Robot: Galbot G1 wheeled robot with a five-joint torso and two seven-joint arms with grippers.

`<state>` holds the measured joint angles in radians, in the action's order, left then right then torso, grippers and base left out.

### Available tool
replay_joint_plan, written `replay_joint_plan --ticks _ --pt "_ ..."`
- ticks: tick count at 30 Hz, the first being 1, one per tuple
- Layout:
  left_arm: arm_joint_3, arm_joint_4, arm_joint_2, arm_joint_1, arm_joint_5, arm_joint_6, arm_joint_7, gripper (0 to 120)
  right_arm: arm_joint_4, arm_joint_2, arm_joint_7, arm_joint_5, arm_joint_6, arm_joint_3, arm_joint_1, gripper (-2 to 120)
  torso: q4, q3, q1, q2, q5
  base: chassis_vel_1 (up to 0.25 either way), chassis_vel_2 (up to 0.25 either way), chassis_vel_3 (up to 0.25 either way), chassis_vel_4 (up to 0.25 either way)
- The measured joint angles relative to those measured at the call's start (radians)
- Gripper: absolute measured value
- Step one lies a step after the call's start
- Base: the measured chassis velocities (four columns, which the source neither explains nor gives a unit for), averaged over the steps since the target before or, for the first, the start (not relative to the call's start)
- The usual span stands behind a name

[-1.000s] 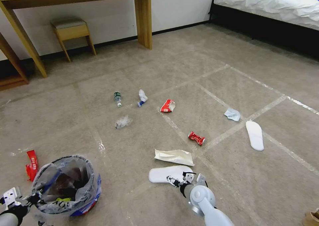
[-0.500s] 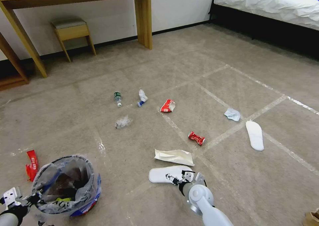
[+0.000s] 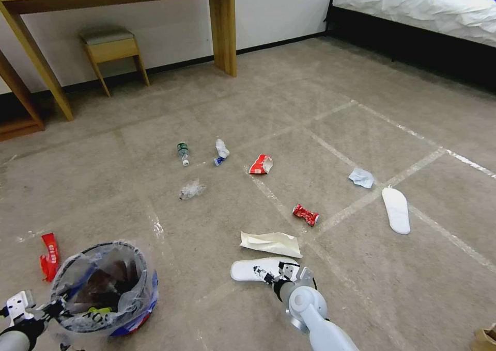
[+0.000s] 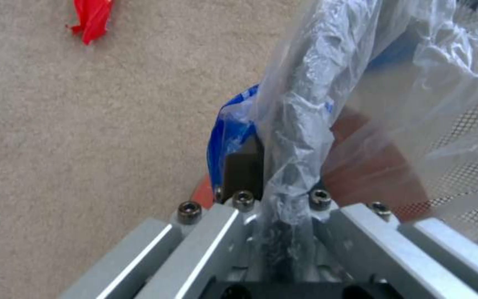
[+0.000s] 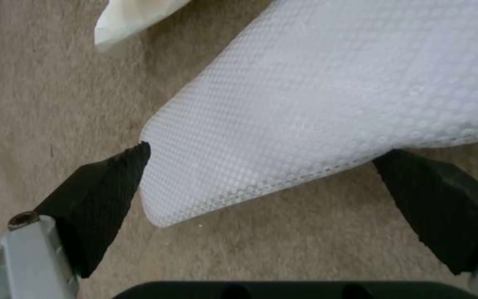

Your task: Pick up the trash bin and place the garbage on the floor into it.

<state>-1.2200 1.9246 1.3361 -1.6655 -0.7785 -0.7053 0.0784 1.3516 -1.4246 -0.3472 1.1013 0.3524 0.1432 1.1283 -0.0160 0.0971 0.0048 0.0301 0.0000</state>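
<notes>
right hand (image 5: 261,199): low, spread wide around white insole (image 5: 333,104) | left hand (image 4: 280,207): clamped on trash bin (image 3: 106,289) rim

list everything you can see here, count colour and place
bin: 1, red base, clear-and-blue bag, near left
red wrappers: 2, one beside the bin, one mid-floor
can: 1, red, crushed, on a tape line
insoles: 2, white, one near centre, one right
paper: 1, cream, just beyond the near insole
bottle: 1, green label, mid-floor
clear plastic: 1, below the bottle
white-and-blue scrap: 1, right of the bottle
pale blue scrap: 1, by the far insole
stool: 1, wood, by the wall
desk: 1, wood
bed: 1, white, far right
left gripper: shut on the bin's rim
right gripper: open, straddling the near insole's tip
</notes>
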Motion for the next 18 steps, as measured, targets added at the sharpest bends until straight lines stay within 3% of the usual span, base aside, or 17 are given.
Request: replay_joint_plan --ticks 5,9,10,11,13,18 --pt "0.000 0.001 0.002 -0.002 0.000 0.000 0.000 1 -0.009 -0.004 0.005 -0.007 -0.008 -0.002 -0.005 92 0.0000 0.000 0.000 0.000 0.0000 0.000 0.000 0.000 0.000" --pt "0.000 0.006 0.005 -0.003 0.000 0.000 0.000 1 -0.019 -0.007 0.009 -0.011 -0.013 -0.002 -0.007 77 0.0000 0.000 0.000 0.000 0.0000 0.000 0.000 0.000 0.000" --pt "0.000 0.012 0.006 -0.005 0.000 0.000 0.000 1 -0.028 -0.010 0.015 -0.015 -0.017 -0.002 -0.010 69 0.0000 0.000 0.000 0.000 0.0000 0.000 0.000 0.000 0.000" --pt "0.000 0.012 0.006 -0.005 0.000 0.000 0.000 1 -0.028 -0.010 0.015 -0.015 -0.017 -0.002 -0.010 69 0.0000 0.000 0.000 0.000 0.0000 0.000 0.000 0.000 0.000" --pt "-0.001 0.020 0.008 -0.012 0.000 0.000 0.000 1 -0.049 -0.017 0.029 -0.026 -0.029 -0.004 -0.016 56 -0.0001 0.000 0.000 0.000 0.0000 0.000 0.000 0.000 0.000" --pt "-0.003 0.023 0.010 -0.017 0.000 0.000 0.000 1 -0.062 -0.027 0.037 -0.034 -0.038 -0.010 -0.018 41 0.0000 0.000 0.000 0.000 0.0000 0.000 0.000 0.000 0.000"
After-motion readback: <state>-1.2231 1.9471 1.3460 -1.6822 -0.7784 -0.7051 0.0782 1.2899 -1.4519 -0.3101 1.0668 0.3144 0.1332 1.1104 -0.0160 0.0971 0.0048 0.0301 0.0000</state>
